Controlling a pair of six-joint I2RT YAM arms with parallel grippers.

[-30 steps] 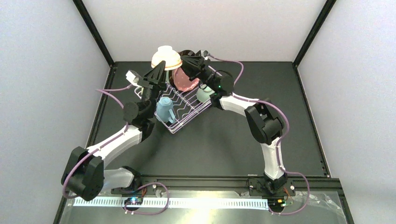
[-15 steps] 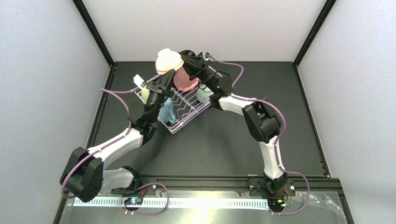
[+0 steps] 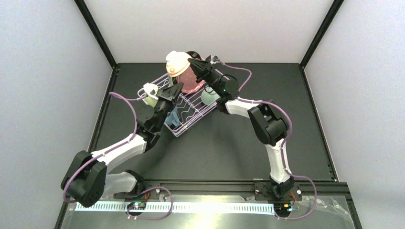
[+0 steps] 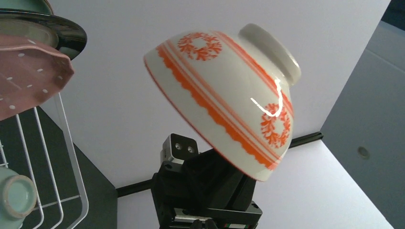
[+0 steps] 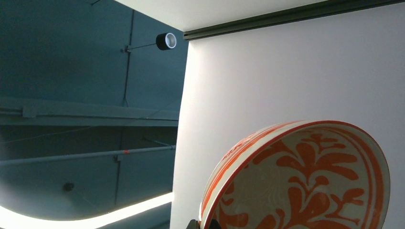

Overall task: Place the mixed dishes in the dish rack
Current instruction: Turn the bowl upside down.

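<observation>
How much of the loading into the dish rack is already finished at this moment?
Done: the pink speckled plate, light blue mug and pale green mug sit in the dish rack. In hand: the right gripper holds the orange-patterned bowl aloft. To do: setting that bowl inside.
</observation>
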